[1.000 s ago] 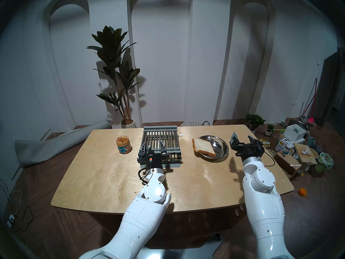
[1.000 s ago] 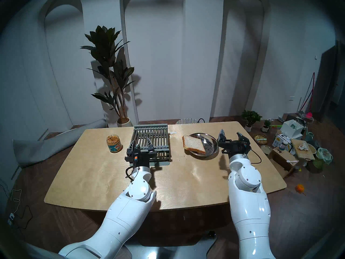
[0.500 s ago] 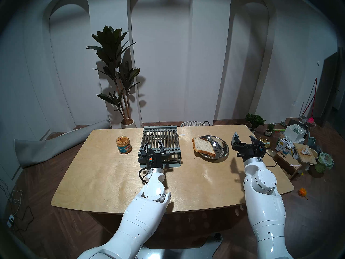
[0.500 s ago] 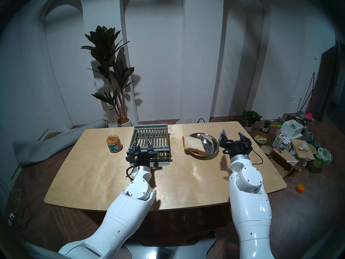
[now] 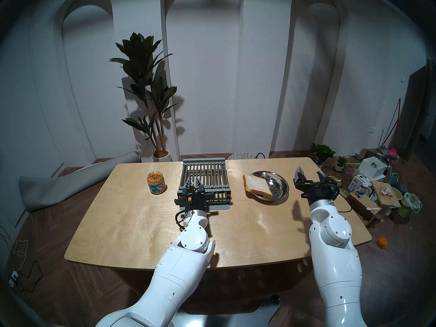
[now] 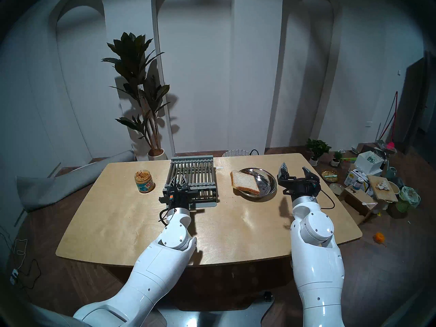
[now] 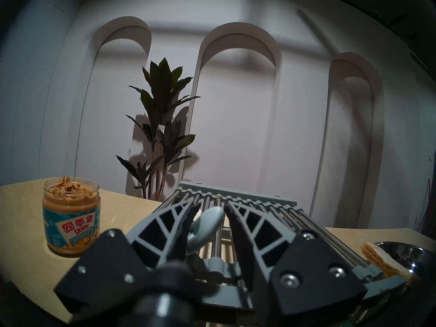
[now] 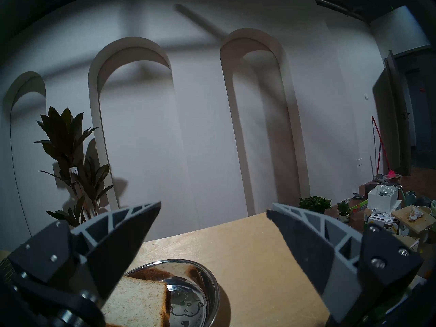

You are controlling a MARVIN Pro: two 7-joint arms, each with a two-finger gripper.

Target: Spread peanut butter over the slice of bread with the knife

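Left wrist only, knife [image 7: 205, 225] handle betw fingers [image 7: 165, 227]

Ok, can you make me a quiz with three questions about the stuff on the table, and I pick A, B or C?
1. Where is the peanut butter jar?
A. on the table, left of the rack
B. on top of the rack
C. on the floor

2. How much bread is there?
A. three slices
B. two slices
C. one slice

3. What state is the jar in?
A. lid screwed on
B. open, paste showing
C. tipped over

Answers: 1 A, it stands on the wood beside the rack. 2 C, only one slice shows. 3 B, it stands upright with no lid.
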